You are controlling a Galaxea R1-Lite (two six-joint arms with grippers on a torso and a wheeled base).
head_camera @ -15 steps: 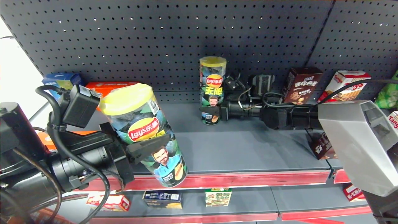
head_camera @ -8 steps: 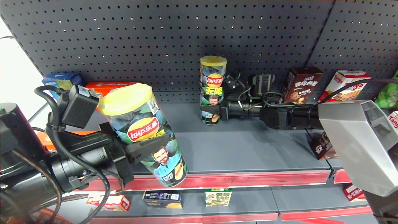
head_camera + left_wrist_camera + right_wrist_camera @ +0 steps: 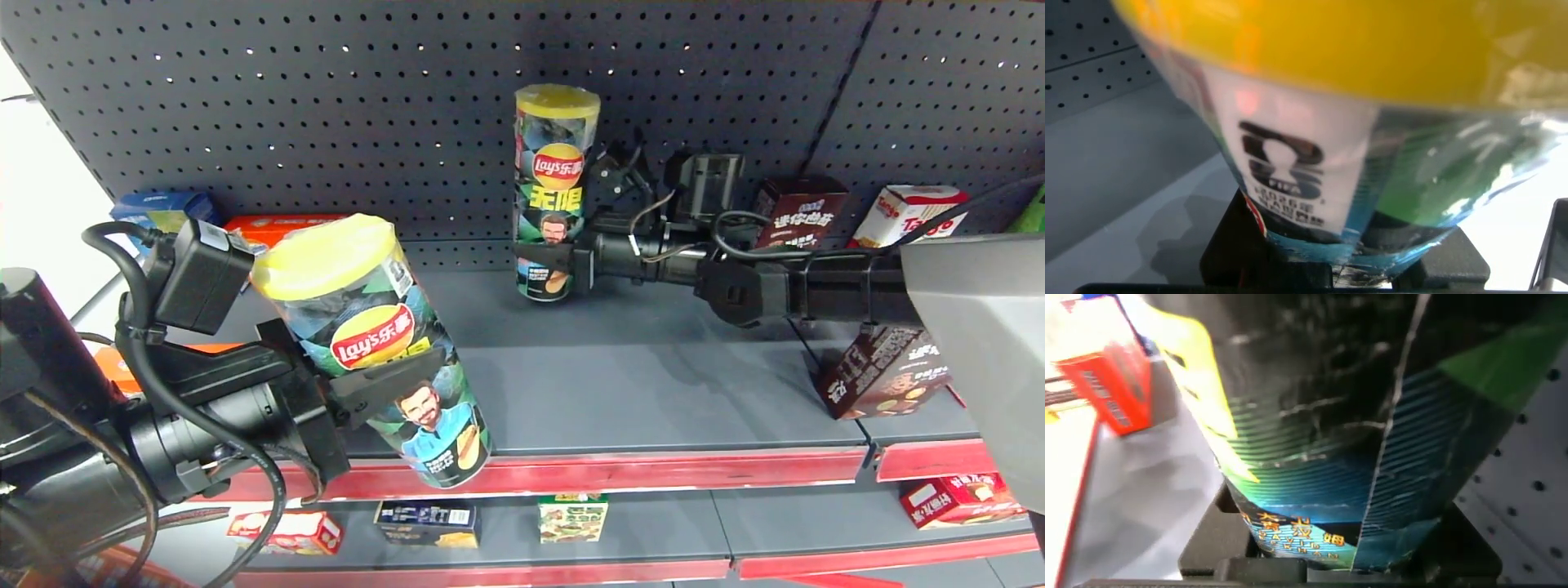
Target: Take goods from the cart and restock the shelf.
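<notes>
Two tall chip cans with yellow lids are in hand. My left gripper [image 3: 367, 371] is shut on one can [image 3: 375, 343], held tilted over the red front edge of the grey shelf [image 3: 637, 384]; the left wrist view has this can [image 3: 1315, 163] close up. My right gripper [image 3: 549, 265] is shut on the lower part of the other can [image 3: 555, 180], upright near the pegboard back wall [image 3: 367, 98], its base a little above the shelf board. The right wrist view has that can [image 3: 1315, 441] close up.
A brown box [image 3: 886, 371] lies tilted at the shelf's right, with an upright brown box [image 3: 796, 212] and a white-red box [image 3: 910, 212] behind it. An orange box [image 3: 269, 229] and a blue box [image 3: 159, 208] sit at back left. Small boxes [image 3: 571, 516] stand on the lower shelf.
My right arm has lifted its can upward off the shelf board by the pegboard, uncovering the tilted brown box. The left arm and its can have barely moved.
</notes>
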